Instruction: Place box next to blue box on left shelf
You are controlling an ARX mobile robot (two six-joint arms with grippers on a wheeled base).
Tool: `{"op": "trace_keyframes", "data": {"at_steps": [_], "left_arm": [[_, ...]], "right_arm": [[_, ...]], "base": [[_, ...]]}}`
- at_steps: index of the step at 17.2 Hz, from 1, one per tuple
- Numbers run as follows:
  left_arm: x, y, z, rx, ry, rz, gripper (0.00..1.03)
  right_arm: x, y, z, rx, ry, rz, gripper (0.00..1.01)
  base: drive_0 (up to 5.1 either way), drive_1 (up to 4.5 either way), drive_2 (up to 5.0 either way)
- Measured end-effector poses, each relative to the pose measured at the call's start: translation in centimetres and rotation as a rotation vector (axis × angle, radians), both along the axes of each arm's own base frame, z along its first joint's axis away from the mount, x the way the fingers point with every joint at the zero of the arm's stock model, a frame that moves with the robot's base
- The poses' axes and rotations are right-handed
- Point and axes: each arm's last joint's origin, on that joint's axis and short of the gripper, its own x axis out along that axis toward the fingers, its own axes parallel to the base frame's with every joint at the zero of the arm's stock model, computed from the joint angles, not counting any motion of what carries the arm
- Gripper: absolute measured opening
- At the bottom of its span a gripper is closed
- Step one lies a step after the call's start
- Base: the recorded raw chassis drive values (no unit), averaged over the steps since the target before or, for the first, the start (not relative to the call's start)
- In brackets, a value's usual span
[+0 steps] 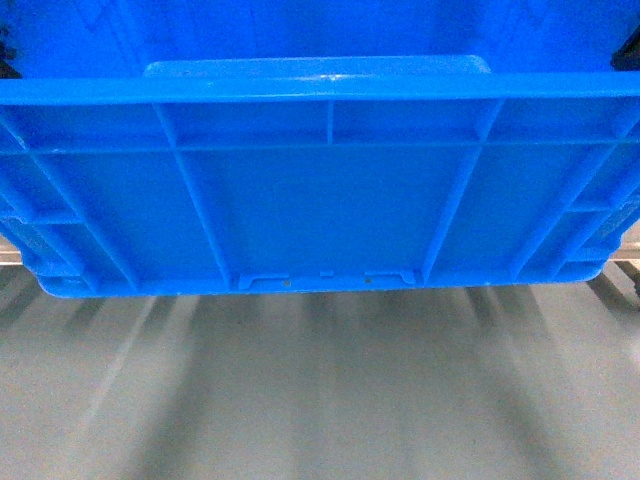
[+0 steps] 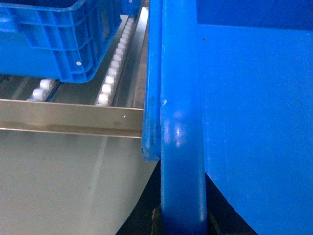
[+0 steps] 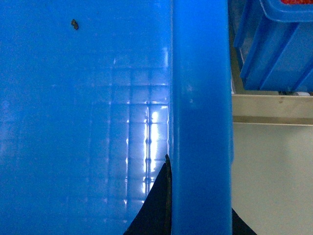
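Note:
The box [image 1: 320, 200], a large bright-blue ribbed crate, fills the upper head view and hangs above the grey floor. In that view it hides most of both grippers. My left gripper [image 2: 182, 223] is shut on the box's left rim [image 2: 181, 122], one dark finger on each side of it. My right gripper [image 3: 200, 215] is likewise shut on the right rim [image 3: 200, 98]. The left shelf [image 2: 115, 68], with its rows of white rollers, lies ahead in the left wrist view. A blue box [image 2: 54, 44] stands on it to the left of the held box's corner.
A metal front rail [image 2: 68, 117] runs across the shelf's near edge. In the right wrist view another blue crate [image 3: 274, 49] sits behind a similar rail [image 3: 271, 110]. Grey floor [image 1: 320, 400] spreads below the box.

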Motion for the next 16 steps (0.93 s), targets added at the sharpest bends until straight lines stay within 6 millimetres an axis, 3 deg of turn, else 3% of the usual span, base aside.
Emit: {"op": "trace_keyframes", "data": {"at_steps": [16], "left_arm": [[0.01,0.0,0.02,-0.002,-0.002,0.0,0.06]], "right_arm": [[0.01,-0.01,0.02,-0.001,-0.002,0.001,0.07]], "base": [[0.1,4.33,-4.2]]}}
